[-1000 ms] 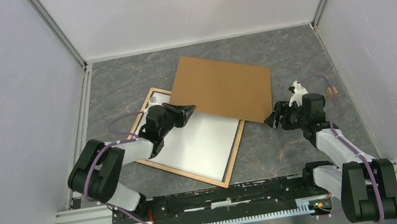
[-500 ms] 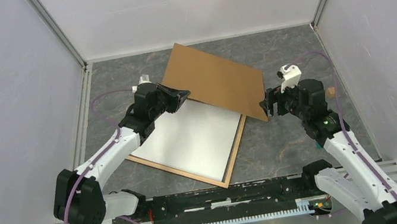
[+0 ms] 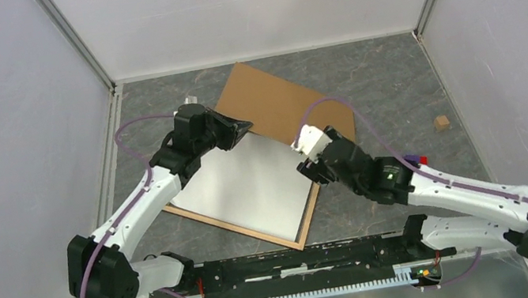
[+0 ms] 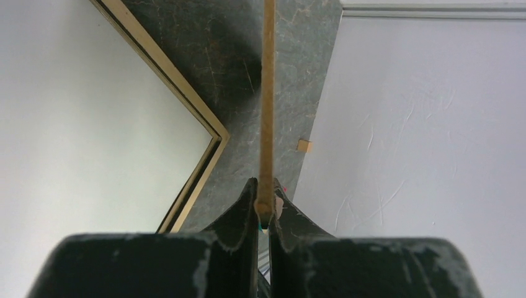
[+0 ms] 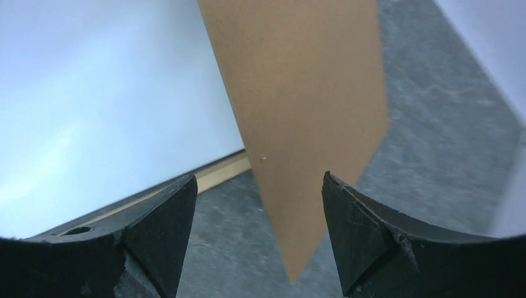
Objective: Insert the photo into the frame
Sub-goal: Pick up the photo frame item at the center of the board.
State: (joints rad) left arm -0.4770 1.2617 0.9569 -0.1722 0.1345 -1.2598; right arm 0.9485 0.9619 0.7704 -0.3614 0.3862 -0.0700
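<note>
While the left gripper (image 4: pixel 265 211) is pinching the backing board's (image 3: pixel 282 106) edge tight, the right gripper (image 5: pixel 260 186) is gaping wide, gripping nothing, at the photo's (image 3: pixel 250 183) 3 o'clock. The photo is lying white-side-up inside the frame (image 5: pixel 217 171).

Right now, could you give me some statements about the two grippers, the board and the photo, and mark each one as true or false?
1. The left gripper is shut on the edge of the backing board. True.
2. The right gripper grips the board. False: its jaws stand open, with the board's corner between them.
3. The photo lies in the frame, white back up. True.
4. The board covers the whole photo. False: most of the white back shows.
</note>
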